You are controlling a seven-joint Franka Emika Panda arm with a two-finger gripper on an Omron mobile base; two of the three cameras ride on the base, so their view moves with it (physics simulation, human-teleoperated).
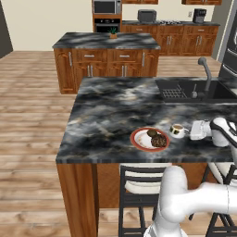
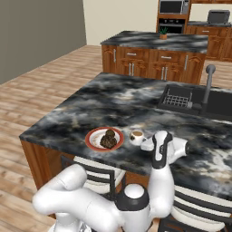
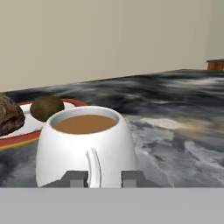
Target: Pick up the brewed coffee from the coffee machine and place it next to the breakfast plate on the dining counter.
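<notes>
The brewed coffee, a small white cup of brown liquid, stands upright on the dining counter, just right of the breakfast plate. The plate has a red-orange rim and carries dark food pieces. My gripper reaches in level from the cup's right. In the hand view the cup is close in front, and its handle stands between my fingertips with gaps on both sides. The jaws are slightly open. The coffee machine sits on the far back counter.
A sink with a tall faucet is set into the counter behind my hand. Stools stand under the near edge. A smaller wood-cabinet island lies beyond.
</notes>
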